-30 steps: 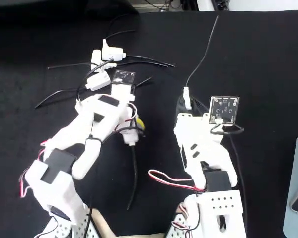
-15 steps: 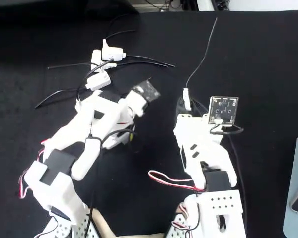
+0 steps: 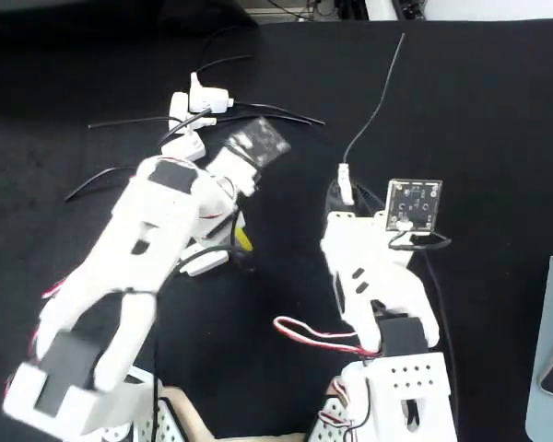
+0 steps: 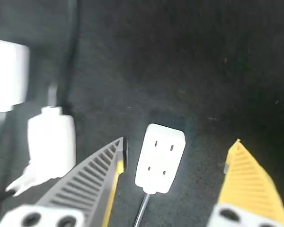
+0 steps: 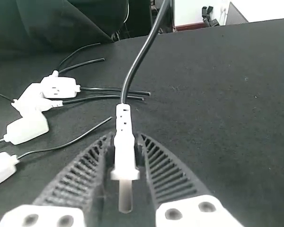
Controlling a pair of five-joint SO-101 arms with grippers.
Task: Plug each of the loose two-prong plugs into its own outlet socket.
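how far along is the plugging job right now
Done: no plug visibly seated in a socket yet. In hand: the right gripper is shut on a white plug, while the left gripper hangs open, fingers either side of a white socket on the table. Left: joining these, then dealing with the other white pieces lying loose nearby.

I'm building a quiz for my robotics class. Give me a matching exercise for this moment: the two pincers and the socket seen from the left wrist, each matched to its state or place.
Things:
1. left pincer
2. right pincer
3. socket

States or places:
A. lies on the table, slots showing
B. open
C. shut on a plug

Pairs: 1-B, 2-C, 3-A
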